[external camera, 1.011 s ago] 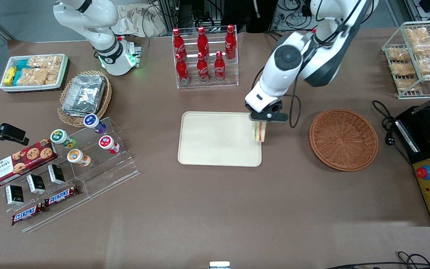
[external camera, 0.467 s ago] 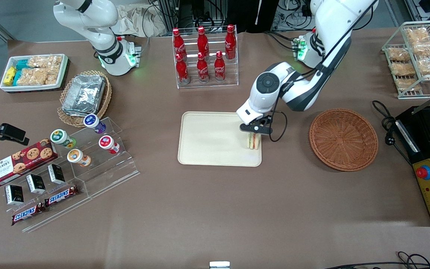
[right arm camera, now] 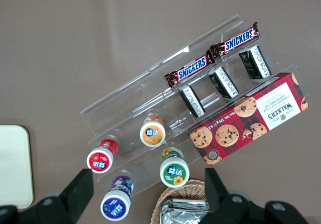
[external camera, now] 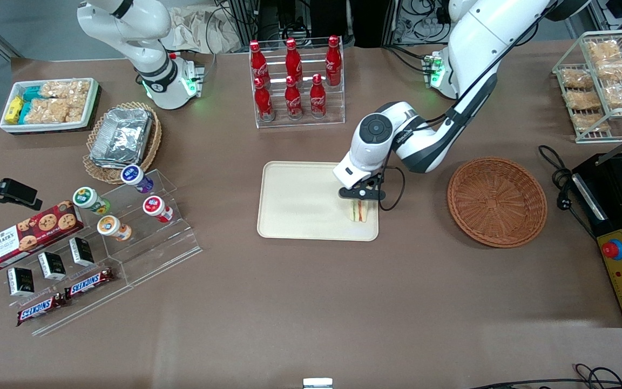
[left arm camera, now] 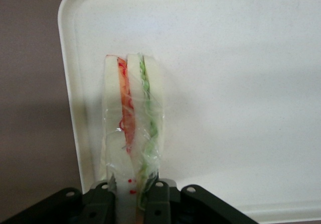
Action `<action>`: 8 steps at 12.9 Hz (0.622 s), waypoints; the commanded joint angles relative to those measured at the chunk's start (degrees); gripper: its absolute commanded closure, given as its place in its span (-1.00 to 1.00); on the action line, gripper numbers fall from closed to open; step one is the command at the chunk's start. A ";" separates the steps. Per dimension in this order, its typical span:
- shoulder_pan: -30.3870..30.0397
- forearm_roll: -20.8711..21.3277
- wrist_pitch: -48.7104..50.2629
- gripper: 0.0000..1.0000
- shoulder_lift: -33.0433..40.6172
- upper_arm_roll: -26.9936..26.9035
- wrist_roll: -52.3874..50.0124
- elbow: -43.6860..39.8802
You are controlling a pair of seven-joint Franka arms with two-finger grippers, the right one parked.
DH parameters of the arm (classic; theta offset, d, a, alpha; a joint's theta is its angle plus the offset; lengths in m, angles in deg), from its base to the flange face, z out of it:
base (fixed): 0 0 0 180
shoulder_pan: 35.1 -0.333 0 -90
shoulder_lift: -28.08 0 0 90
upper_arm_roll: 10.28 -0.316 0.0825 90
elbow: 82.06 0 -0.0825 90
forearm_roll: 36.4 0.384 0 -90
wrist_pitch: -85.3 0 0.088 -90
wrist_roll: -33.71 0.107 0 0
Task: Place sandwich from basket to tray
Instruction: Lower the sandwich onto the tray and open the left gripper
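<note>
The sandwich (external camera: pixel 359 212) (left arm camera: pixel 131 123), a plastic-wrapped wedge of pale bread with orange-red and green layers, stands on edge at the cream tray's (external camera: pixel 300 205) (left arm camera: pixel 241 83) end nearest the basket. My left gripper (external camera: pixel 360 195) (left arm camera: pixel 131 196) is low over that end and shut on the sandwich, one black finger (left arm camera: pixel 103 204) on each side. I cannot tell whether the wedge touches the tray floor. The round reddish-brown wicker basket (external camera: pixel 497 201) sits beside the tray, toward the working arm's end, with nothing in it.
A rack of red cola bottles (external camera: pixel 296 81) stands farther from the front camera than the tray. Toward the parked arm's end are a clear stand with yoghurt cups (external camera: pixel 127 208), snack bars and a cookie box (external camera: pixel 30 233). A black appliance (external camera: pixel 621 216) sits past the basket.
My gripper has carried the sandwich down and inward over the tray, from hanging above the tray's basket-side edge to low above its surface. It stays shut on the sandwich.
</note>
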 commanded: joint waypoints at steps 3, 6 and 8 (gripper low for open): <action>-0.14 1.27 1.26 -1.00 0.48 -0.16 -1.76 -1.52; -0.58 -2.05 11.85 -1.00 6.37 -0.16 -2.81 -8.16; -2.42 -6.80 23.18 -1.00 7.61 -0.16 -2.99 -18.34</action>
